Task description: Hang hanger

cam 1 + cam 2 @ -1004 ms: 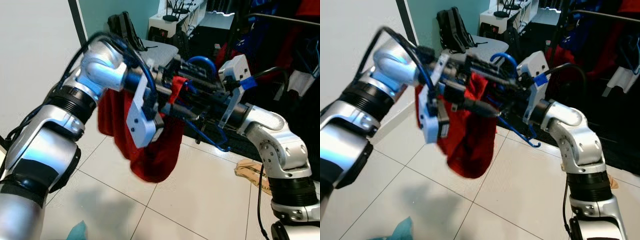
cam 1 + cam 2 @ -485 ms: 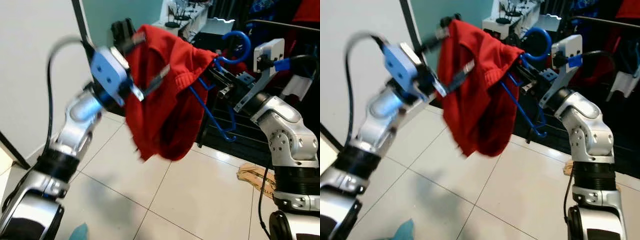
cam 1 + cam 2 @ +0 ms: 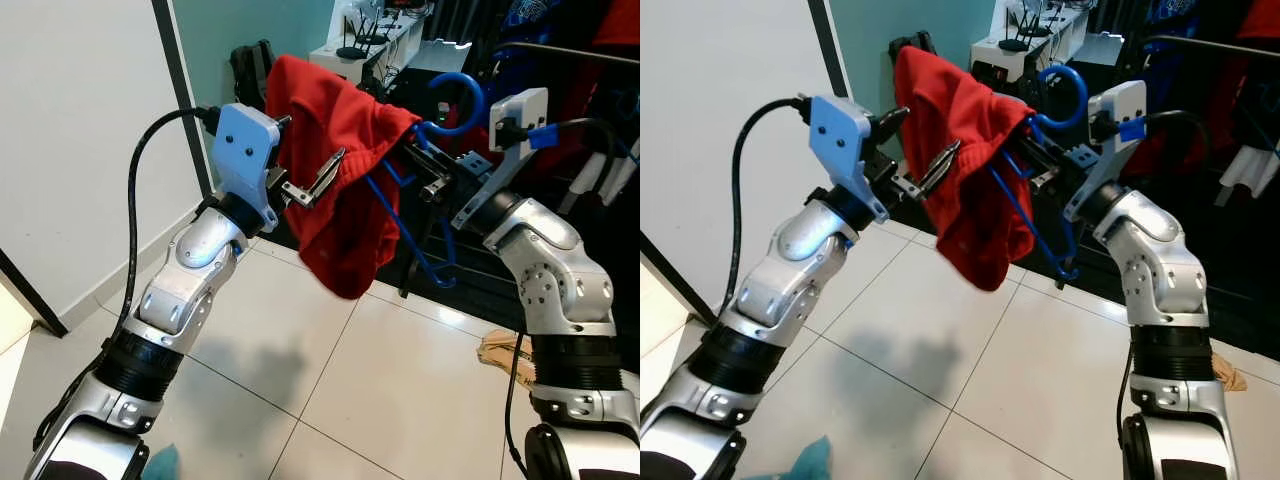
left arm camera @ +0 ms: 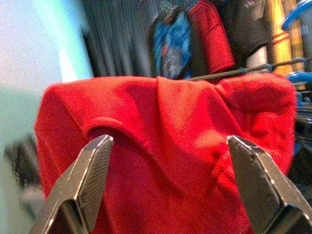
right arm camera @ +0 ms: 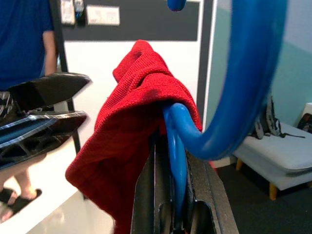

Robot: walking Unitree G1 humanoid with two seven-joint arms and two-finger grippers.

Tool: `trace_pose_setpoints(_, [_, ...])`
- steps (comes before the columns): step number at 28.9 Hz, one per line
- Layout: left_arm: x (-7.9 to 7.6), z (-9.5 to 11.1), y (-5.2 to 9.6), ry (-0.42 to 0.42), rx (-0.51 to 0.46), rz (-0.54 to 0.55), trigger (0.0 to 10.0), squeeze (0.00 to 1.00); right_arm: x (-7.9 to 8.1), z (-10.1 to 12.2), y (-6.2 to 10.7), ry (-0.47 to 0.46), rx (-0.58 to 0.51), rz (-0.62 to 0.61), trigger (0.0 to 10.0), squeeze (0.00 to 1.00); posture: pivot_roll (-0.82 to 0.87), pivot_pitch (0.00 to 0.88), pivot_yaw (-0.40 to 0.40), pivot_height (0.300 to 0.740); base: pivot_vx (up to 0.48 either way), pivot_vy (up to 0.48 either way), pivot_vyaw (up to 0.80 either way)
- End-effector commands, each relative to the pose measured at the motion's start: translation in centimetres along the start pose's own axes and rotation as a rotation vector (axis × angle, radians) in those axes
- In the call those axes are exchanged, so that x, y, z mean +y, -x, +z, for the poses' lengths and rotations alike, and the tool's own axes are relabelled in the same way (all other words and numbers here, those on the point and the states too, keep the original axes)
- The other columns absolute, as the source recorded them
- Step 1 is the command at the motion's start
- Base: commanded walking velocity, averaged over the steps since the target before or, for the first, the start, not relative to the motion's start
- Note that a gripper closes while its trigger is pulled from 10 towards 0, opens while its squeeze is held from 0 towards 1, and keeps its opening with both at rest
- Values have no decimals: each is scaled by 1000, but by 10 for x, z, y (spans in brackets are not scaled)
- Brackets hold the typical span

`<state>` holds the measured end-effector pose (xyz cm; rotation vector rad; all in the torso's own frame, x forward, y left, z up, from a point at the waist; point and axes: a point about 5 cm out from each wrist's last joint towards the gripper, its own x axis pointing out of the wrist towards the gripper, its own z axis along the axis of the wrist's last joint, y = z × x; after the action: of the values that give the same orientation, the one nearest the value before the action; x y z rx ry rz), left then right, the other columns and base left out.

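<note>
A red garment (image 3: pixel 345 200) is draped over a blue plastic hanger (image 3: pixel 458 100), held up at chest height before a clothes rack. My right gripper (image 3: pixel 428 172) is shut on the hanger just below its hook; in the right wrist view the blue hanger (image 5: pixel 248 73) runs between the fingers (image 5: pixel 146 195). My left gripper (image 3: pixel 920 140) is open beside the garment's left shoulder, both fingers spread in front of the cloth. The left wrist view has the red garment (image 4: pixel 170 112) beyond the spread fingertips (image 4: pixel 100 151).
A dark rack rail (image 3: pixel 580 50) with hung clothes stands at the right. A backpack (image 3: pixel 250 65) and a white desk (image 3: pixel 370 45) are behind. A white wall (image 3: pixel 80 130) lies left. A brown item (image 3: pixel 505 350) rests on the tiled floor. A person (image 5: pixel 24 39) stands nearby.
The right arm has kept the hanger and red garment at chest height. The left arm has stretched outward and steadied beside the cloth.
</note>
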<state>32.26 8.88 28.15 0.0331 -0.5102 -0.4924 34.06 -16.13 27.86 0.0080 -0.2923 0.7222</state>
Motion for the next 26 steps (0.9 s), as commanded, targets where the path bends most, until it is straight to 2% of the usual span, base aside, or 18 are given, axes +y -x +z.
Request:
trace_pose_setpoints(1, [-5,-7,3,20,70,7,10000,0,5,1,-3,20,-24,22,10000,0,32,37,5,740,0,0,0])
trace_pose_setpoints(4, [-10,-7,5,5,107,6,10000,0,7,-1,-4,23,-15,27,10000,0,36,38,5,740,0,0,0])
trace_pose_setpoints(13, [-28,-1,11,-34,135,-33,10000,0,8,-3,-8,26,-13,27,10000,0,40,44,3,740,0,0,0])
trace_pose_setpoints(15, [-34,-2,17,-92,175,-40,10000,0,6,-2,-10,30,-16,20,10000,0,41,45,2,740,0,0,0])
trace_pose_setpoints(17, [-34,-2,17,-92,175,-40,10000,0,6,-2,-10,30,-16,20,10000,0,41,45,2,740,0,0,0])
trace_pose_setpoints(19, [-37,-4,22,-141,203,-40,10000,0,6,0,-11,33,-21,17,10000,0,42,45,1,740,0,0,0])
trace_pose_setpoints(26, [-34,-9,25,-245,221,2,10000,0,10,5,-15,27,-41,38,10000,0,36,42,-2,740,0,0,0])
